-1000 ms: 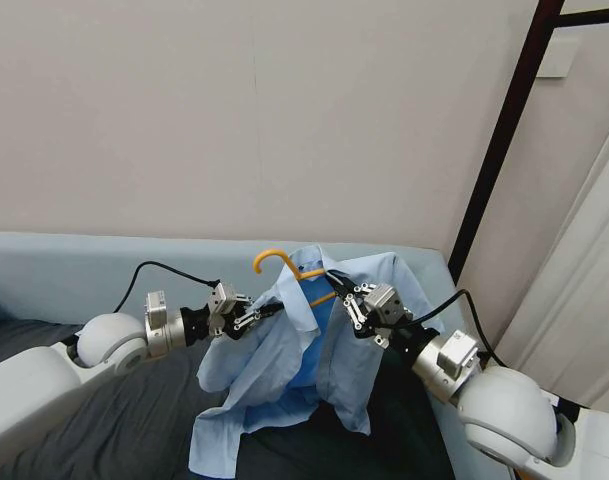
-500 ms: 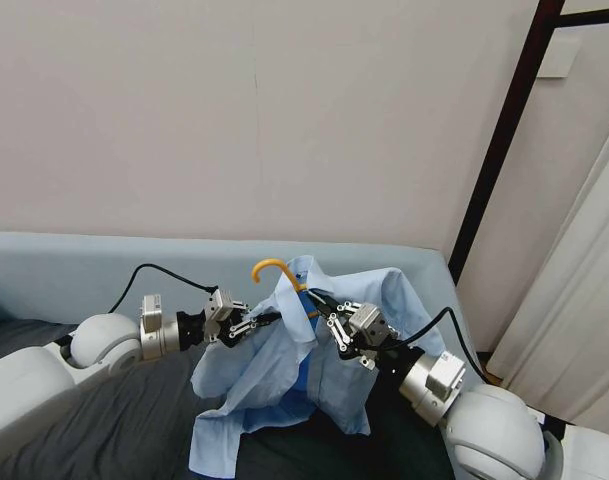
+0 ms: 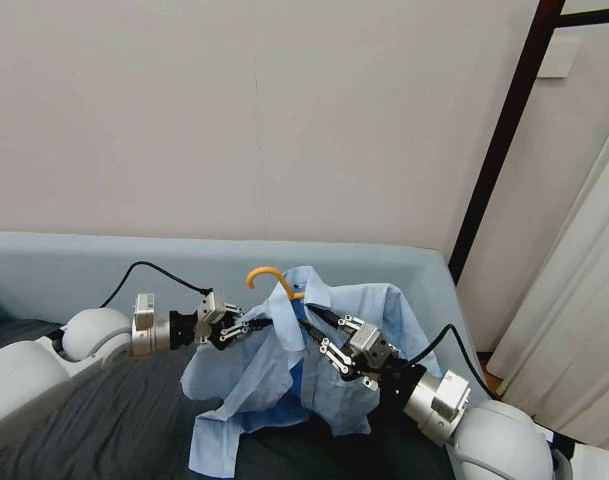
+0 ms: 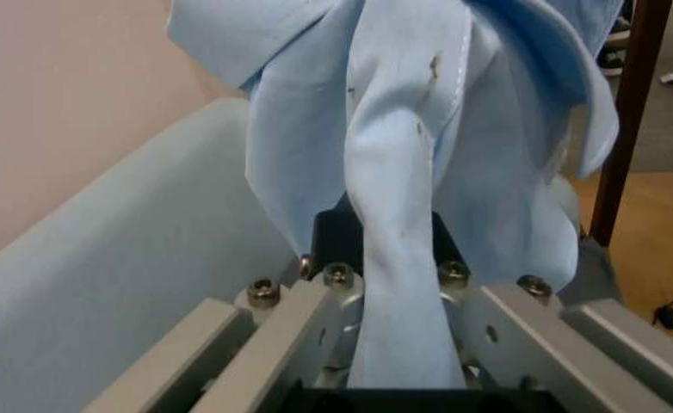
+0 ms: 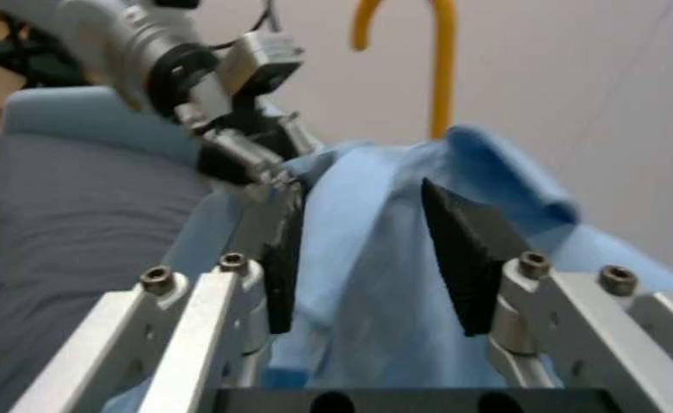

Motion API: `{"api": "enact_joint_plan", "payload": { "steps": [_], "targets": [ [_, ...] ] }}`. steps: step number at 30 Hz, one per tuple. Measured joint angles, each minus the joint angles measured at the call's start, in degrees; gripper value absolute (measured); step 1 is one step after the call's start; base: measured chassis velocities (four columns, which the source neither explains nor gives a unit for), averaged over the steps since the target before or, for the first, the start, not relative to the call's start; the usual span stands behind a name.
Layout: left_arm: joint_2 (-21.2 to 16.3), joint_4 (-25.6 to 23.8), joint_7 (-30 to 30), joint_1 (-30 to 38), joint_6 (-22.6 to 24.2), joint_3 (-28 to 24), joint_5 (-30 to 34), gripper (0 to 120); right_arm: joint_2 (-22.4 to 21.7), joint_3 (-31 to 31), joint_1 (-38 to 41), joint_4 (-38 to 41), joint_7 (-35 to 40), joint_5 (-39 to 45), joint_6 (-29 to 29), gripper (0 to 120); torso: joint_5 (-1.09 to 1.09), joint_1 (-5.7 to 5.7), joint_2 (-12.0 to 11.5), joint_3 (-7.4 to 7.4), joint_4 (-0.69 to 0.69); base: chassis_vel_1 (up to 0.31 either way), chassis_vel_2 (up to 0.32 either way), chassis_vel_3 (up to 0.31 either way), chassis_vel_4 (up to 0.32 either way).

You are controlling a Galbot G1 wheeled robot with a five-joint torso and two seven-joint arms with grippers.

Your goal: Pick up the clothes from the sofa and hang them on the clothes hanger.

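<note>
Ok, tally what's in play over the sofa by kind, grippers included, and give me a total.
Light blue shirt: 1
Orange hanger: 1
Grippers: 2 (left gripper, right gripper)
Total: 4

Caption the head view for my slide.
Left gripper pinches blue shirt draped on orange hanger; right gripper just below its collar.

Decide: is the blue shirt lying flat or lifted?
Lifted: the shirt drapes over the orange hanger, left gripper clamping its fabric, right gripper at its front; the hem touches the sofa.
</note>
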State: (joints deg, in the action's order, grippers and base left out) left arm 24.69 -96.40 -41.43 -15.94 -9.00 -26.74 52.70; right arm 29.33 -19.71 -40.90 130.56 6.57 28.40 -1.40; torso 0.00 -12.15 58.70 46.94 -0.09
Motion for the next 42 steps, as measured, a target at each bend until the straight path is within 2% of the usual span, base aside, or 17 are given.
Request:
{"api": "enact_joint_plan", "payload": {
  "steps": [4,5,9,10,12,15,16,18,21,22,25,26,28,30,36,40,42],
  "targets": [
    [0.7,1.8,-1.4,0.3,-0.2,-0.1,-0.1,1,-0.4,1.5,-5.6,0.2,-1.5,-4.5,-2.4,62,0.01,0.00,0.0,0.00,-0.01,0.000,0.000,0.000,0.000],
    [0.7,1.8,-1.4,0.3,-0.2,-0.1,-0.1,1,-0.4,1.5,-5.6,0.2,-1.5,-4.5,-2.4,62,0.01,0.00,0.0,0.00,-0.01,0.000,0.000,0.000,0.000],
    [0.7,2.9,-3.5,1.3,-1.4,-0.2,-1.3,1,-1.9,4.1,-7.4,0.7,-1.3,-4.2,-4.3,79,0.00,0.00,0.0,0.00,0.01,0.000,0.000,0.000,0.000],
    [0.7,2.9,-3.5,1.3,-1.4,-0.2,-1.3,1,-1.9,4.1,-7.4,0.7,-1.3,-4.2,-4.3,79,0.00,0.00,0.0,0.00,0.01,0.000,0.000,0.000,0.000],
    [0.6,3.6,-4.5,2.5,-2.4,-0.2,-2.3,1,-3.7,4.9,-5.7,1.5,0.4,-2.0,-3.8,88,0.01,0.00,0.0,0.01,0.00,0.000,0.000,0.000,0.000],
    [0.3,4.6,-5.4,4.4,-4.0,-0.3,-4.2,1,-4.9,6.1,0.1,4.4,6.1,7.8,2.6,98,0.00,0.00,0.0,0.00,0.00,0.000,0.000,0.000,0.000],
    [0.3,4.6,-5.4,4.4,-4.0,-0.3,-4.2,1,-4.9,6.1,0.1,4.4,6.1,7.8,2.6,98,0.00,0.00,0.0,0.00,0.00,0.000,0.000,0.000,0.000],
    [0.2,5.6,-6.8,6.0,-5.1,-0.6,-6.1,1,-6.6,6.0,5.0,5.3,8.3,13.5,5.2,100,0.00,0.00,0.0,0.01,0.03,0.000,0.000,0.000,0.000],
    [0.2,6.2,-8.2,7.0,-5.9,-1.0,-7.6,1,-9.1,4.7,9.0,4.9,6.1,15.5,5.9,100,0.00,0.00,0.0,0.01,0.02,0.000,0.000,0.000,0.000],
    [0.3,6.3,-8.6,7.3,-6.1,-1.1,-8.0,1,-10.1,4.1,10.6,4.6,4.3,16.4,6.5,100,-0.01,0.00,0.0,0.00,0.01,0.000,0.000,0.000,0.000],
    [0.6,5.4,-9.1,7.5,-6.6,-1.2,-9.0,1,-13.0,2.3,17.4,2.9,-6.4,23.9,14.8,100,0.00,0.00,0.0,0.00,-0.01,0.000,0.000,0.000,0.000],
    [0.6,5.4,-9.1,7.5,-6.6,-1.2,-9.0,1,-13.0,2.3,17.4,2.9,-6.4,23.9,14.8,100,0.00,0.00,0.0,0.00,-0.01,0.000,0.000,0.000,0.000],
    [0.6,4.5,-9.1,7.1,-7.1,-1.2,-9.9,1,-13.1,0.5,22.0,1.3,-11.9,28.2,19.2,100,0.01,0.00,0.0,0.00,-0.01,0.000,0.000,0.000,0.000],
    [0.6,3.9,-9.2,6.3,-7.4,-0.7,-10.6,1,-12.4,-3.2,27.1,-0.3,-14.3,29.9,21.4,100,0.00,0.00,0.0,0.00,-0.01,0.000,0.000,0.000,0.000],
    [-0.2,2.9,-9.5,2.9,-8.2,2.2,-11.8,1,-11.0,-13.2,35.7,-3.5,-15.6,29.1,24.1,100,-0.01,0.00,0.0,0.00,0.02,0.000,0.000,0.000,0.000],
    [-0.9,2.4,-9.7,1.3,-8.6,3.5,-11.9,1,-9.9,-16.6,38.2,-4.8,-15.5,29.0,26.0,100,0.00,0.00,0.0,0.00,0.00,0.000,0.000,0.000,0.000],
    [-1.3,2.1,-10.0,0.2,-9.0,4.3,-12.2,1,-9.0,-18.4,40.0,-5.7,-15.2,29.2,27.6,94,0.00,0.00,0.0,0.00,0.01,0.000,0.000,0.000,0.000]
  ]
}}
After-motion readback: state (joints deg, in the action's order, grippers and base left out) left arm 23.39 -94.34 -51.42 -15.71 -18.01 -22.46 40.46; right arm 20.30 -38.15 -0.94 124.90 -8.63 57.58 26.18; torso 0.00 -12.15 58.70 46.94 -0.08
